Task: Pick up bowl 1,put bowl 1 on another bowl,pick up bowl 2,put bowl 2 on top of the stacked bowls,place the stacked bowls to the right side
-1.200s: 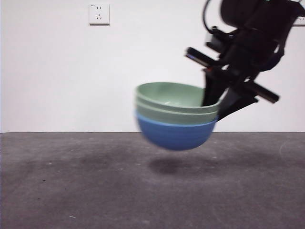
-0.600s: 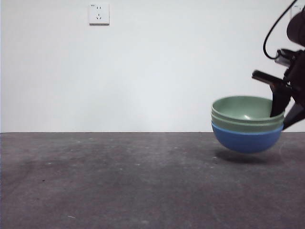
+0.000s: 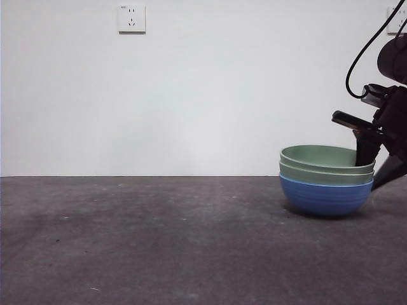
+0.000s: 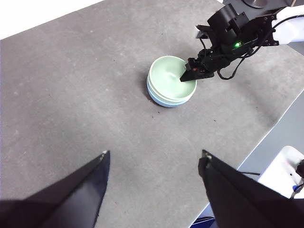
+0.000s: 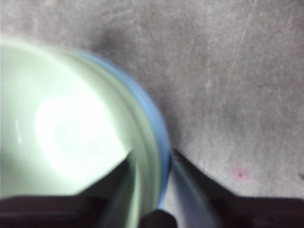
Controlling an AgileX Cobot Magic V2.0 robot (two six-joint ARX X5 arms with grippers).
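The stacked bowls rest on the table at the right: the blue bowl [image 3: 324,197] at the base, with two pale green bowls [image 3: 325,168] nested in it. From above, in the left wrist view, the stack [image 4: 166,83] stands near the table's far edge. My right gripper [image 3: 375,166] [image 4: 190,76] is opening at the stack's right rim, one jaw inside the top green bowl [image 5: 61,123] and one outside the blue rim [image 5: 160,133]. My left gripper [image 4: 155,153] hangs open high above the table, holding nothing.
The dark grey table [image 3: 159,241] stretches to the left of the bowls. A wall socket [image 3: 131,18] sits high on the white wall. The table's edge [image 4: 266,128] runs close behind the stack, with a white object [image 4: 285,166] beyond it.
The right gripper carried the stacked bowls from mid-air at the centre to the right and down. The blue bowl's base now rests on the table.
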